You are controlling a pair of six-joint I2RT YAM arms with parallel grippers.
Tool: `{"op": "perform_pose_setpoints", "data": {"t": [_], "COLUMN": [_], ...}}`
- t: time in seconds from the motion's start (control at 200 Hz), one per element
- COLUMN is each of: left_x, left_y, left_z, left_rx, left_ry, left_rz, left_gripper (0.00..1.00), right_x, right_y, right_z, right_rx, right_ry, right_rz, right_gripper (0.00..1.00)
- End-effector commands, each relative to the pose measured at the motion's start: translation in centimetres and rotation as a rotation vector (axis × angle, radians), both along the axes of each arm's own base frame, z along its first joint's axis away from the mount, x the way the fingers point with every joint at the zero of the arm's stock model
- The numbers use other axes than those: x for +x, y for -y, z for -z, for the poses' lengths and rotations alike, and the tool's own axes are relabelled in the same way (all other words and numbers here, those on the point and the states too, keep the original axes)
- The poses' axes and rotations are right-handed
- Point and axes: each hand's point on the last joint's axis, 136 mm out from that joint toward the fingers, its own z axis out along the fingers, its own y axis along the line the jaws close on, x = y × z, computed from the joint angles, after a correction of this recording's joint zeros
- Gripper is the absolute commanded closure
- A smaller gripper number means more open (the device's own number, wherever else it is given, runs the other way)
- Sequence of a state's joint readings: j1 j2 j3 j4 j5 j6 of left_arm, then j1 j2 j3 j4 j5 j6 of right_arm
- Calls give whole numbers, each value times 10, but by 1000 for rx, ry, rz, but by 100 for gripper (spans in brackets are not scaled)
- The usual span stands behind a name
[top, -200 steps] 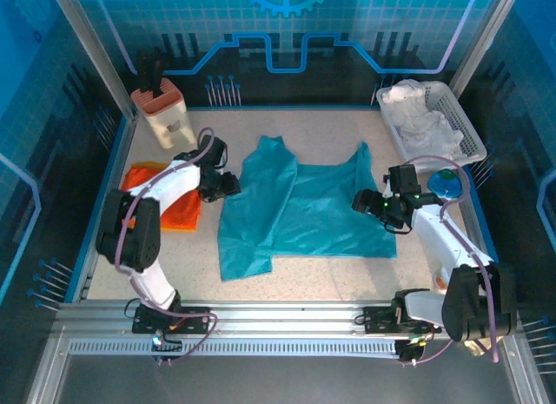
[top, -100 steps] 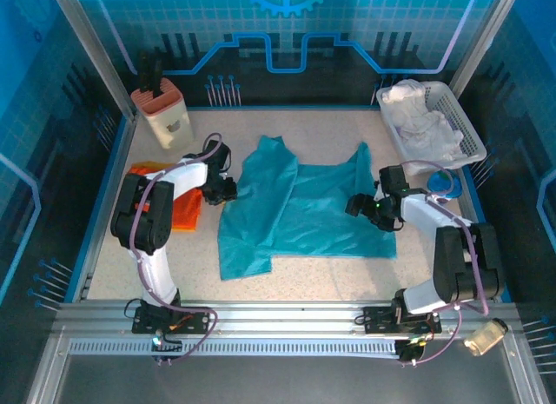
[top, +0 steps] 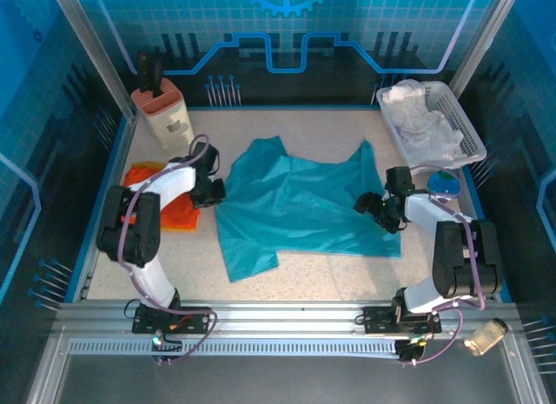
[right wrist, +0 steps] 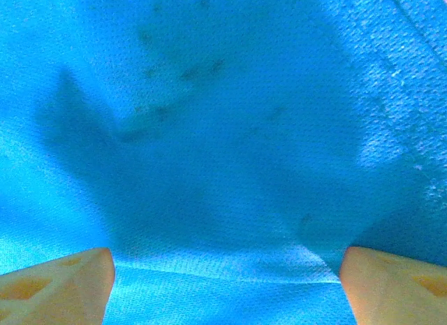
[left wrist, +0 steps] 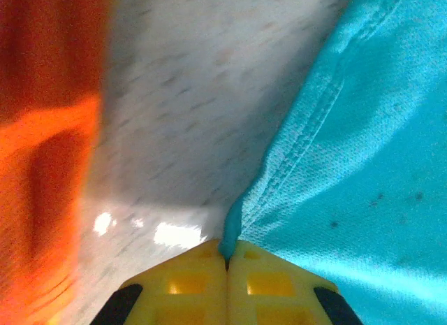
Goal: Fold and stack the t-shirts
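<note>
A teal t-shirt lies spread, partly rumpled, across the middle of the table. My left gripper is at its left edge. In the left wrist view the yellow fingers are pressed together with a fold of the teal hem pinched between them. A folded orange t-shirt lies under that arm, left of its gripper, and shows blurred in the left wrist view as an orange shape. My right gripper is over the shirt's right part, open, with its fingertips wide apart above flat teal cloth.
A white basket holding white cloth stands at the back right. A beige holder with dark handles is at the back left. A blue round object lies by the right arm. Blue walls ring the table.
My left gripper has shut on the teal shirt's left edge and drawn it a little left and nearer. The shirt's left side has spread wider. The right gripper has shifted slightly.
</note>
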State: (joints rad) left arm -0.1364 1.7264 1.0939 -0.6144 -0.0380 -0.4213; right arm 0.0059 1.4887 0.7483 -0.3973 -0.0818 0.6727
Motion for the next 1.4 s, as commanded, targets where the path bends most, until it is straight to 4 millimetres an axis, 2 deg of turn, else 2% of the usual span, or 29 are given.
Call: {"op": "perform_pose_setpoints", "data": {"t": [0.0,0.12,0.23,0.31,0.37,0.47,0.6,0.715,0.906,1.066,1.206,1.396], "left_x": [-37,-56,-63,-61,-54,-29,18,54,110,157,186,219], "left_y": [-21,-18,-12,-8,-6,-3,11,26,50,67,82,101], "left_z": [-14,-9,7,13,9,-14,-52,-67,-55,-36,-22,-12], "left_rx": [18,-25,-63,-76,-84,-95,-127,-117,-61,-30,-18,62], "left_ry": [-20,-22,-63,-86,-76,-2,119,175,209,211,215,266], "left_rz": [-92,-127,-124,-113,-104,-77,5,105,219,239,235,258], "left_gripper": [100,99,77,71,69,66,56,51,50,52,51,49], "right_x": [-39,-45,-41,-36,-32,-24,-14,-10,-6,-9,-17,-25], "right_y": [30,38,31,27,22,15,4,-3,-13,-1,9,0], "right_z": [12,8,4,-3,-9,-22,-43,-58,-72,-75,-76,-71], "right_rx": [-84,-74,-43,-43,-29,-15,-2,-12,-25,-93,-146,-99], "right_ry": [-123,-99,-68,-49,-22,38,128,174,220,203,180,178], "right_rz": [129,189,162,120,85,19,-61,-119,-196,-164,-135,-157], "right_gripper": [13,13,11,8,7,5,4,3,1,2,2,2]}}
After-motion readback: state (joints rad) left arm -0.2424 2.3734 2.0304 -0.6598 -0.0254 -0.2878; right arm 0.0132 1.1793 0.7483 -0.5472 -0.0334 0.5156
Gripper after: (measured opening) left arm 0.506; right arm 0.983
